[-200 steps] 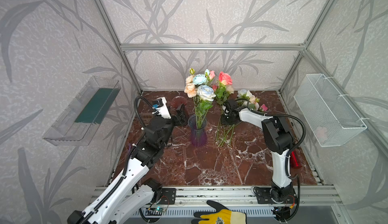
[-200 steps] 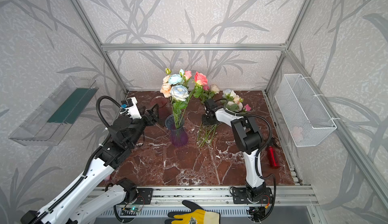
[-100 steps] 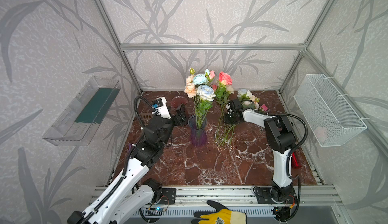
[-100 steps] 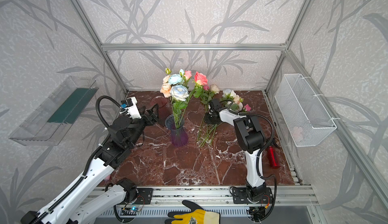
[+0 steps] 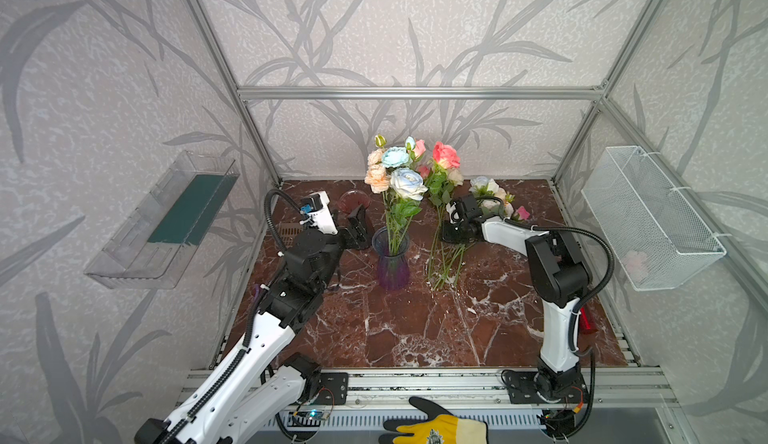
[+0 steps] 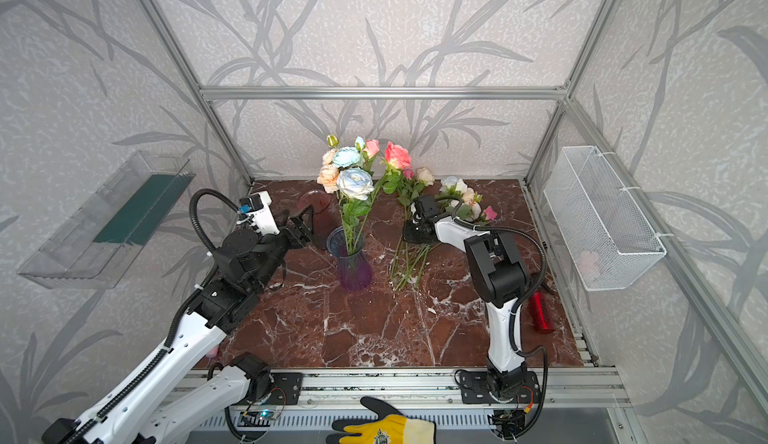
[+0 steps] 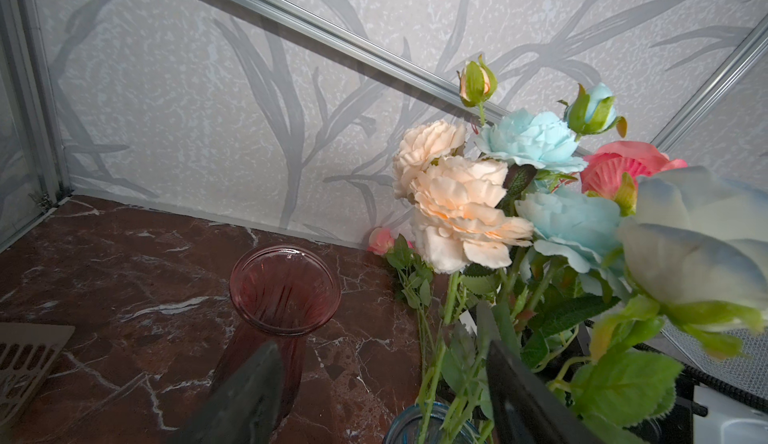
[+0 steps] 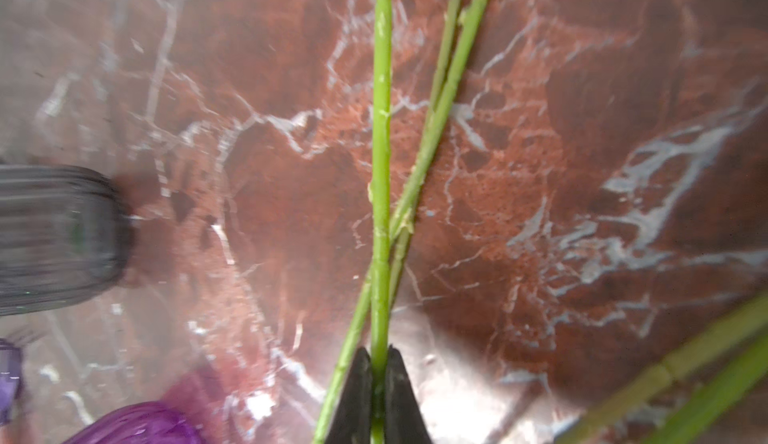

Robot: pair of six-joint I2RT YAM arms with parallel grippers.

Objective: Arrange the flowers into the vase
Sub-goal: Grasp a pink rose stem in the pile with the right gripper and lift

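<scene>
A purple glass vase stands mid-table with several flowers in it: peach, pale blue and white-blue heads. To its right a second bunch lies with its stems on the marble. My right gripper is shut on one green stem of that bunch, and the right wrist view shows it pinched at the gripper, other stems passing beside. My left gripper hangs open and empty left of the vase.
A pink glass vase stands behind my left gripper. More flowers lie at the back right. A wire basket hangs on the right wall, a clear tray on the left wall. A red object lies front right.
My right gripper has drifted slightly to the right and closed tight on the stem. The left arm has stayed still with its jaws open.
</scene>
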